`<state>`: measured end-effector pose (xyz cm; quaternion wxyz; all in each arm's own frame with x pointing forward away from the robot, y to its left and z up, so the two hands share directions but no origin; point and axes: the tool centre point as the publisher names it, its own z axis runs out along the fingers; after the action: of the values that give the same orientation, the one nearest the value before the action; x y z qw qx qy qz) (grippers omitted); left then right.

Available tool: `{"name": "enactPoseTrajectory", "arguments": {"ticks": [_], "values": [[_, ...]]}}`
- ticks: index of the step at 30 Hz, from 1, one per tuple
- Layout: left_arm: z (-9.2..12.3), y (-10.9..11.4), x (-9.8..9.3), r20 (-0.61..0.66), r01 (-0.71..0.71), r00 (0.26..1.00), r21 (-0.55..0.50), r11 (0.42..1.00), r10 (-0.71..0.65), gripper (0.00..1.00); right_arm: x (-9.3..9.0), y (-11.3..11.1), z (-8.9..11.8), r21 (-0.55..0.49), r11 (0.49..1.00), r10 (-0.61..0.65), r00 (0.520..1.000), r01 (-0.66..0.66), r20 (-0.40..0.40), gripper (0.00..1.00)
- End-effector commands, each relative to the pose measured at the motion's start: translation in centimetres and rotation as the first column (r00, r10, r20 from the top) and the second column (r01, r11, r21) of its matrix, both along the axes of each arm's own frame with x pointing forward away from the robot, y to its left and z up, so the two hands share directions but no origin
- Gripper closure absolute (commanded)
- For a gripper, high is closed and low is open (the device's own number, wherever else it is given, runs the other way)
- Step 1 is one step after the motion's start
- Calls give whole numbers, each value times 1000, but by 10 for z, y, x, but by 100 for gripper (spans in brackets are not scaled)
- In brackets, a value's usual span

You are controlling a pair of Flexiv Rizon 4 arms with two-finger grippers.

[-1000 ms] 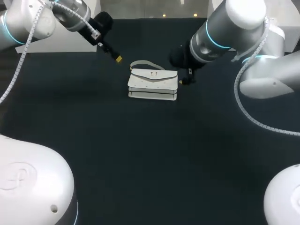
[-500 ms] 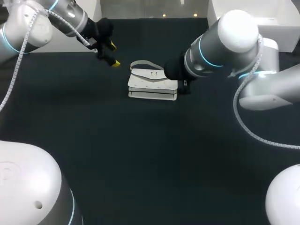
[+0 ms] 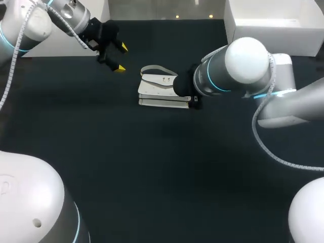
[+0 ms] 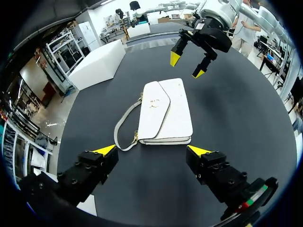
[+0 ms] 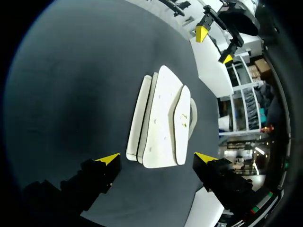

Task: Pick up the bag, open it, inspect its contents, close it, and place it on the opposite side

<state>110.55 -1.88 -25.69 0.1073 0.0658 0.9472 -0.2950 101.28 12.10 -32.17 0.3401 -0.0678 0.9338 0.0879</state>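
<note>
My left gripper hung spread, just left of the closed bag, which lay flat. My right gripper, also spread, straddled the bag's right end. Pickup, I judged; next it needed to pinch and lift.

Bag lies on table between left hand and right hand.

White bag, faintly dotted, on a black table.

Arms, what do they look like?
The left arm and right arm are round silvery-white tubes with glowing teal rings and white ribbed cables. The left gripper and right gripper are black with yellow tips.
</note>
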Motion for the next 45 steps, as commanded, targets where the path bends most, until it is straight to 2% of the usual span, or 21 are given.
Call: {"name": "enactPoseTrajectory", "arguments": {"ticks": [1,3,5,6,11,13,17,21,29,35,39,45], "values": [[-12,-14,-3,92,38,995,-6,999,-37,0,6,6,-13,15,1000,-21,995,19,94,0],[-14,-16,-4,131,91,988,-38,995,-85,0,7,6,-16,16,1000,-24,995,23,96,3],[-17,-18,-6,167,135,978,-57,989,-124,0,8,5,-19,20,999,-27,995,25,98,18],[-18,-19,-6,178,143,975,-56,988,-131,0,8,5,-20,23,999,-29,995,27,99,22],[-22,-23,-6,231,179,959,-45,983,-165,0,12,5,-25,34,999,-36,994,32,104,31],[-24,-25,-5,240,184,956,-47,982,-167,0,15,5,-26,37,999,-41,994,37,105,41],[-24,-27,-2,239,192,955,-54,980,-174,0,19,7,-31,36,999,-45,993,41,105,40],[-24,-28,-1,242,203,952,-52,978,-185,0,23,9,-35,35,998,-49,993,46,105,50],[-26,-28,2,239,214,951,-49,976,-196,0,29,14,-38,16,999,-54,992,52,111,58],[-27,-26,3,234,221,951,-50,974,-203,0,32,14,-40,6,998,-55,992,55,111,73],[-28,-25,4,232,224,950,-47,973,-208,0,32,14,-40,2,998,-55,992,55,112,87],[-28,-25,4,231,231,949,-46,972,-215,0,31,15,-41,-4,998,-57,992,57,116,100]]}}
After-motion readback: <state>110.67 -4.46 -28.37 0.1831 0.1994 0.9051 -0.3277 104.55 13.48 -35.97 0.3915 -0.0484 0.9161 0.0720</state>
